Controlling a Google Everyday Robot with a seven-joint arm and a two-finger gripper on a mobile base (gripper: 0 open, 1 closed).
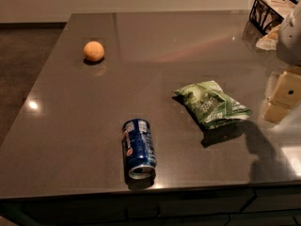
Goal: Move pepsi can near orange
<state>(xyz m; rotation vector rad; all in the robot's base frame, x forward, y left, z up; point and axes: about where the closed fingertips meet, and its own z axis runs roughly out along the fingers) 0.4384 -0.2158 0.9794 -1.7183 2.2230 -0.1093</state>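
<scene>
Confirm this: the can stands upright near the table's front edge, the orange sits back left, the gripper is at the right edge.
No: the camera view shows the can lying on its side, not upright. The rest holds: near the table front edge, orange back left, gripper at the right edge.

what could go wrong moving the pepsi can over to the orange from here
The pepsi can lies on its side near the front edge of the table, so a clumsy grasp could roll or push it off. The gripper sits at the right edge beyond the snack bag and may drag it. The orange could roll if bumped.
</scene>
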